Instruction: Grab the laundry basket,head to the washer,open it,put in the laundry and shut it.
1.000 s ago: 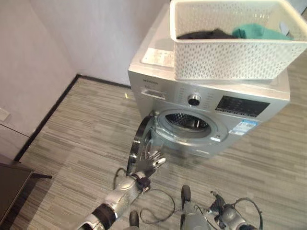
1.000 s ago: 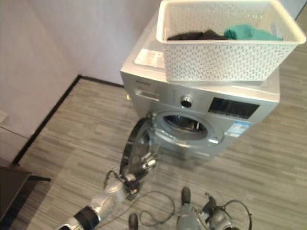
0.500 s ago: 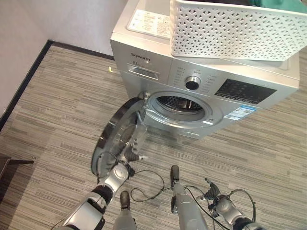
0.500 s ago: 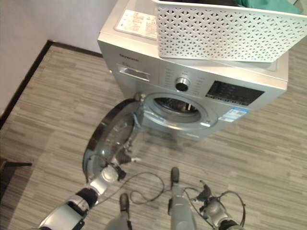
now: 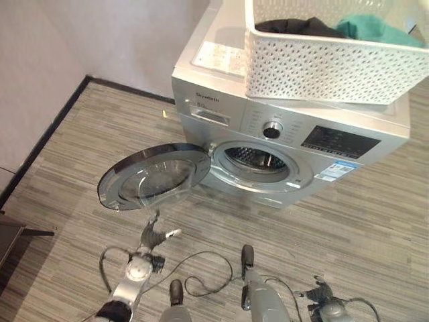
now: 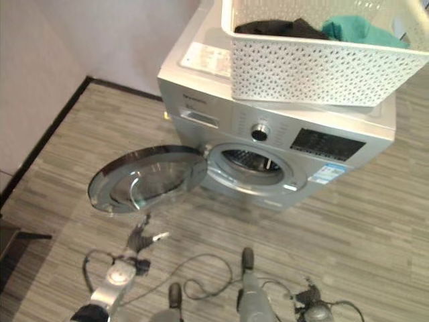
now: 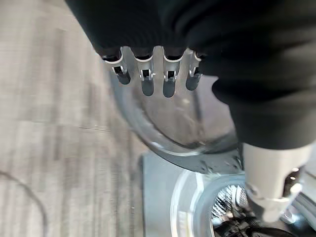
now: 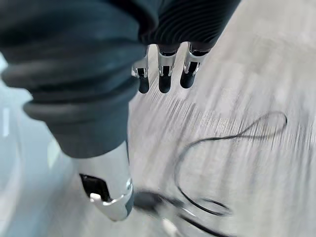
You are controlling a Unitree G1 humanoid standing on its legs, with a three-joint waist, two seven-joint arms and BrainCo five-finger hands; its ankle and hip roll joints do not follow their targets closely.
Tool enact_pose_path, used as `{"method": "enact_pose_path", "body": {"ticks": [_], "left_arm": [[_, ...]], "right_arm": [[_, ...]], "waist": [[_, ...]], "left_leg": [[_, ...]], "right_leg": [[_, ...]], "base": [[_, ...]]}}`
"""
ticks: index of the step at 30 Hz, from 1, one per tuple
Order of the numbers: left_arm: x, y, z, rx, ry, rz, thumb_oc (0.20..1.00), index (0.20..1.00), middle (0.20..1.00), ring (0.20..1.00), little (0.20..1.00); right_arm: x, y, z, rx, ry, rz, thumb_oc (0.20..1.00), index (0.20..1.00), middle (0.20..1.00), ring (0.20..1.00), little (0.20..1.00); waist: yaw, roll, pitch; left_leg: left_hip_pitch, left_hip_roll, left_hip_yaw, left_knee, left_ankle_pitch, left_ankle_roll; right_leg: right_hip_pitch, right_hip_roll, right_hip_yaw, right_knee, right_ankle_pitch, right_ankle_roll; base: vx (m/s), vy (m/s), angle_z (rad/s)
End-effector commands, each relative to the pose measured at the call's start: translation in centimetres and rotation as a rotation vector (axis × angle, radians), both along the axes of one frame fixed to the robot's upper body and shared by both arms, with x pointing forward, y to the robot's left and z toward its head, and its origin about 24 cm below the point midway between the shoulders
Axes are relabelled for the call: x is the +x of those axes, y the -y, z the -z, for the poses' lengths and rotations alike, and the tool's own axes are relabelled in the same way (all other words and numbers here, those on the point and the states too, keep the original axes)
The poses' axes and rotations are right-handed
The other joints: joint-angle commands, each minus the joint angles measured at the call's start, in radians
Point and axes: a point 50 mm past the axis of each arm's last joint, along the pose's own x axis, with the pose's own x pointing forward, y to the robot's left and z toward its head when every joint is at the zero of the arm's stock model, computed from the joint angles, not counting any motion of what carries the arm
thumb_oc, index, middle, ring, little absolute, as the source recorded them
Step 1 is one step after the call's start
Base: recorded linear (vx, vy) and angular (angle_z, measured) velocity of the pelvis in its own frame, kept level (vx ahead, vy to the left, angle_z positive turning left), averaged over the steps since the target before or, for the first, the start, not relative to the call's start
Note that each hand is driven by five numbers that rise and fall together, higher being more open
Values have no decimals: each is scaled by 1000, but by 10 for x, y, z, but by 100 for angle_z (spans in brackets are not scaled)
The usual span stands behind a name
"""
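The washer (image 5: 295, 134) stands against the wall with its round door (image 5: 154, 178) swung wide open, the glass facing up and the drum opening (image 5: 258, 161) exposed beside it. On top of the washer sits the white laundry basket (image 5: 335, 64), holding a dark garment (image 5: 295, 27) and a green garment (image 5: 372, 30); the laundry is in the basket, not in the drum.

The left hand (image 5: 155, 235) hangs low over the wood-pattern floor (image 5: 80, 174), just short of the door's near edge and apart from it. Its fingers (image 7: 168, 84) are straight and spread, holding nothing; beyond the fingertips lies the door's glass bowl, and off by the thumb (image 7: 269, 182) the drum opening shows.

The right hand (image 5: 325, 295) hangs low near the floor, well apart from the washer. Its fingers (image 8: 165, 74) are relaxed and loosely extended, with a black cable on the floor past the fingertips.
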Motion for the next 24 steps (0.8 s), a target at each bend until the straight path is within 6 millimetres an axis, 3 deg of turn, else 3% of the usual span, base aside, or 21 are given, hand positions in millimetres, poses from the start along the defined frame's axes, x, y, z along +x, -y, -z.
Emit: {"method": "enact_pose_path", "body": {"ticks": [1, 2, 5, 6, 7, 8, 10, 11, 12, 13, 14, 16, 17, 18, 19, 20, 21, 24], "left_arm": [[27, 8, -13, -12, 72, 66, 1000, 1000, 1000, 1000, 1000], [30, 13, -14, -16, 80, 86, 1000, 1000, 1000, 1000, 1000], [31, 16, -14, -30, 83, 86, 1000, 1000, 1000, 1000, 1000], [29, 14, -13, -57, 81, 49, 1000, 1000, 1000, 1000, 1000], [29, 14, -13, -57, 81, 49, 1000, 1000, 1000, 1000, 1000], [29, 14, -12, -55, 77, 47, 1000, 1000, 1000, 1000, 1000], [36, 24, -11, 3, 55, 127, 1000, 1000, 1000, 1000, 1000], [36, 24, -11, 3, 55, 128, 1000, 1000, 1000, 1000, 1000], [42, 31, -13, 12, 52, 162, 1000, 1000, 1000, 1000, 1000], [45, 33, -14, 14, 55, 174, 1000, 1000, 1000, 1000, 1000], [45, 33, -14, 14, 56, 175, 1000, 1000, 1000, 1000, 1000], [52, 39, -20, 12, 74, 204, 1000, 1000, 1000, 1000, 1000], [54, 41, -23, 24, 80, 228, 1000, 1000, 1000, 1000, 1000], [55, 41, -23, 23, 80, 228, 1000, 1000, 1000, 1000, 1000], [56, 41, -24, 27, 86, 236, 1000, 1000, 1000, 1000, 1000], [55, 41, -26, 30, 97, 248, 1000, 1000, 1000, 1000, 1000], [55, 43, -30, 15, 119, 272, 1000, 1000, 1000, 1000, 1000], [53, 43, -33, 0, 134, 284, 1000, 1000, 1000, 1000, 1000]], "right_arm": [[-17, 17, -3, 39, 108, 251, 1000, 1000, 1000, 1000, 1000], [-13, 36, -15, 16, 221, 383, 1000, 1000, 1000, 1000, 1000], [-10, 47, -25, -5, 297, 444, 1000, 1000, 1000, 1000, 1000], [18, 76, -65, -82, 573, 527, 1000, 1000, 1000, 1000, 1000], [18, 75, -65, -83, 571, 528, 1000, 1000, 1000, 1000, 1000], [28, 82, -81, -113, 665, 544, 1000, 1000, 1000, 1000, 1000], [58, 107, -160, -245, 1048, 588, 1000, 1000, 1000, 1000, 1000], [58, 107, -160, -247, 1047, 589, 1000, 1000, 1000, 1000, 1000], [71, 111, -200, -344, 1181, 529, 1000, 1000, 1000, 1000, 1000], [76, 111, -218, -394, 1231, 502, 1000, 1000, 1000, 1000, 1000], [76, 111, -218, -396, 1230, 503, 1000, 1000, 1000, 1000, 1000], [90, 109, -264, -513, 1357, 430, 1000, 1000, 1000, 1000, 1000], [95, 98, -302, -634, 1460, 326, 1000, 1000, 1000, 1000, 1000], [95, 97, -302, -636, 1459, 326, 1000, 1000, 1000, 1000, 1000], [95, 92, -319, -708, 1495, 286, 1000, 1000, 1000, 1000, 1000], [92, 85, -355, -827, 1600, 224, 1000, 1000, 1000, 1000, 1000], [88, 70, -407, -1004, 1725, 111, 1000, 1000, 1000, 1000, 1000], [90, 58, -444, -1163, 1727, -50, 1000, 1000, 1000, 1000, 1000]], "waist": [[-5, -47, -18], [-30, -49, -19], [-45, -48, -24], [-75, -45, -44], [-74, -45, -44], [-76, -50, -48], [-93, -64, -63], [-91, -65, -62], [-88, -67, -65], [-88, -67, -64], [-87, -67, -62], [-87, -64, -51], [-90, -56, -34], [-88, -57, -32], [-88, -55, -22], [-85, -48, -20], [-81, -50, -24], [-78, -59, -21]], "left_leg": [[-49, -15, 49, 155, -65, 24], [-82, -15, 132, 211, -67, 23], [-94, -15, 177, 229, -76, 28], [-86, -19, 220, 233, -97, 43], [-85, -19, 221, 233, -98, 43], [-85, -29, 205, 237, -109, 50], [-87, -54, 196, 290, -167, 91], [-86, -55, 198, 291, -169, 92], [-77, -73, 192, 303, -192, 115], [-70, -82, 188, 305, -201, 125], [-69, -83, 188, 305, -202, 126], [-50, -108, 170, 302, -218, 155], [-27, -122, 153, 297, -227, 180], [-26, -123, 155, 297, -228, 180], [-13, -127, 149, 295, -232, 191], [18, -135, 139, 279, -241, 196], [42, -142, 111, 247, -237, 178], [50, -133, 89, 261, -251, 145]], "right_leg": [[75, -97, 42, 22, -143, 68], [98, -126, 8, 22, -138, 74], [108, -137, -10, 21, -134, 77], [117, -145, -17, 33, -130, 84], [118, -146, -17, 33, -130, 84], [115, -147, -9, 40, -129, 86], [115, -180, 13, 101, -126, 100], [115, -181, 14, 103, -127, 101], [110, -197, 20, 153, -127, 107], [106, -202, 25, 182, -129, 109], [105, -203, 26, 185, -130, 109], [82, -204, 50, 284, -131, 106], [42, -186, 70, 401, -127, 96], [38, -187, 73, 410, -131, 96], [14, -175, 88, 466, -133, 94], [-12, -164, 84, 493, -139, 99], [-28, -167, 110, 370, -122, 110], [-40, -208, 128, 194, -85, 124]], "base": [[-99, 120, 21], [-91, 99, 43], [-31, 133, 76], [29, 167, 24], [39, 203, 19], [21, 170, 11], [46, 294, 1], [59, 297, -10], [35, 236, -11], [35, 235, -13], [20, 160, 9], [30, 229, 10], [27, 213, 4], [37, 174, 11], [75, 107, 15], [208, 58, 12], [246, -26, 11], [194, -105, 33]]}}
